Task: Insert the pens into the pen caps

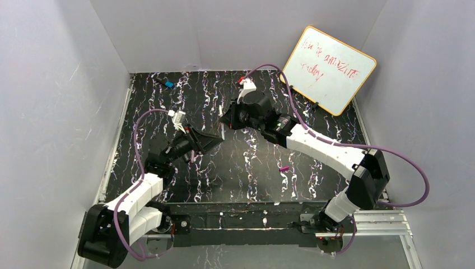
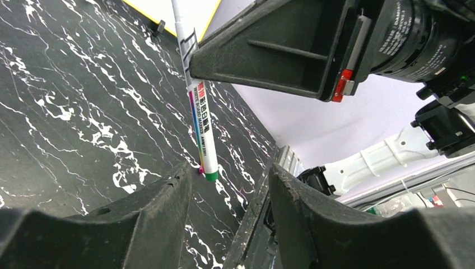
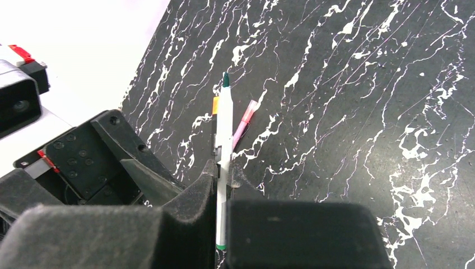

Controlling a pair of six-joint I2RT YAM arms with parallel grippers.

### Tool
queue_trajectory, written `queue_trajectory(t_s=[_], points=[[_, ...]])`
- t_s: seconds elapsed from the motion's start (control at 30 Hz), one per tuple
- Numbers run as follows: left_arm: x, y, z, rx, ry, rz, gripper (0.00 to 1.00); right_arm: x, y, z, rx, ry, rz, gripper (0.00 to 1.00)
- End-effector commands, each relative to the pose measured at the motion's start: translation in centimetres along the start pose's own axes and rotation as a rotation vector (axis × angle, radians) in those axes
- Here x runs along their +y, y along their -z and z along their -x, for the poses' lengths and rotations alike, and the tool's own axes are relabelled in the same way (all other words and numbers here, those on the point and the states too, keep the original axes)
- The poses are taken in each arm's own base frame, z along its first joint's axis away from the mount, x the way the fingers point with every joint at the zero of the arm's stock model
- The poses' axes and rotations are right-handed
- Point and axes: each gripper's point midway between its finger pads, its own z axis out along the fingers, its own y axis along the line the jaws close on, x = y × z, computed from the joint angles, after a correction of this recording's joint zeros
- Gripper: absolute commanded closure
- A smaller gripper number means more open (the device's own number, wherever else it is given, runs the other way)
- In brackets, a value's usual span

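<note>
Right now the right gripper [image 3: 223, 168] is squeezing the white pen [image 3: 224, 123] by its middle, up above the tabletop [image 1: 246, 179]. The left gripper [image 2: 228, 171] is sitting open and empty, close by the pen's green end. If it is bumping the pen, the pen may be tipping crooked or slipping out.

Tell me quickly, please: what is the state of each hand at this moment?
Left hand: open, holding nothing.
Right hand: closed on the white pen.
</note>
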Motion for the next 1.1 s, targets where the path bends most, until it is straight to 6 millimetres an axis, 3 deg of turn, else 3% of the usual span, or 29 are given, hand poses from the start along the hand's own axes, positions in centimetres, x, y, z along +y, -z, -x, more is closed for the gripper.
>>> queue_trajectory(t_s=[0.0, 0.47, 0.67, 0.7, 0.77, 0.8, 0.9, 0.97, 1.07], points=[[-0.6, -0.4, -0.5, 0.01, -0.033, -0.035, 0.49, 1.8, 1.1, 2.2, -0.058, -0.014, 0.06, 0.97], [0.8, -1.2, -0.5, 0.022, -0.065, -0.004, 0.49, 4.0, 1.4, 0.2, -0.013, -0.045, 0.123, 0.98], [0.5, -1.5, 0.2, 0.011, -0.088, -0.012, 0.52, 4.1, 1.2, -0.3, 0.0, -0.04, 0.124, 0.98], [0.5, -1.5, 0.2, 0.012, -0.089, -0.013, 0.59, 4.2, 1.2, -0.4, 0.002, -0.04, 0.126, 0.98], [0.4, -1.6, 0.1, 0.017, -0.092, -0.018, 0.91, 4.2, 1.1, -0.6, 0.003, -0.039, 0.125, 0.98], [0.5, -1.6, 0.1, 0.019, -0.088, -0.018, 1.0, 4.2, 1.1, -0.7, 0.006, -0.039, 0.126, 0.98], [0.6, -1.5, -0.2, 0.025, -0.083, -0.017, 1.0, 4.1, 1.1, -0.7, 0.003, -0.04, 0.119, 0.98], [0.7, -1.3, -0.4, 0.026, -0.08, -0.012, 1.0, 3.8, 1.2, -0.5, -0.006, -0.041, 0.103, 0.86], [1.3, -1.0, -1.1, 0.033, -0.065, 0.006, 1.0, 2.6, 1.6, 0.5, -0.034, -0.05, 0.022, 0.54]])
